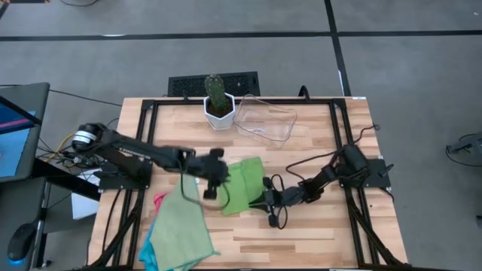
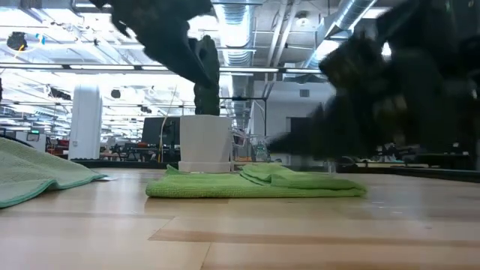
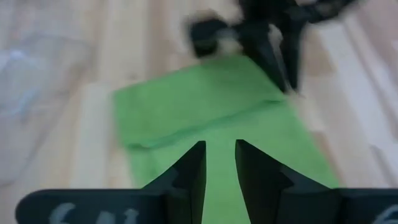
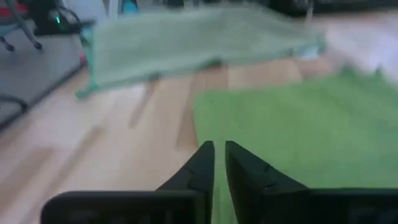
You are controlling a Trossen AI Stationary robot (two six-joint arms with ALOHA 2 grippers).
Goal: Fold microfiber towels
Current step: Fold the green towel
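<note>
A folded light green towel [image 1: 242, 184] [image 2: 255, 184] [image 3: 211, 106] [image 4: 298, 124] lies flat on the table's middle. My left gripper [image 1: 218, 179] [image 3: 219, 152] hovers over its left side, fingers slightly open with nothing between them. My right gripper [image 1: 264, 197] [image 4: 219, 149] sits low at the towel's right near corner, its fingers a narrow gap apart and holding nothing. At the near left a spread light green towel [image 1: 181, 226] [image 2: 30, 176] [image 4: 186, 37] lies on top of a pink one [image 1: 159, 200] and a turquoise one [image 1: 147, 256].
A white pot with a cactus [image 1: 218, 102] [image 2: 204, 142] stands at the far middle. The clear plastic tray [image 1: 265, 119] lies to its right. Bare wood [image 1: 316, 233] stretches along the near right.
</note>
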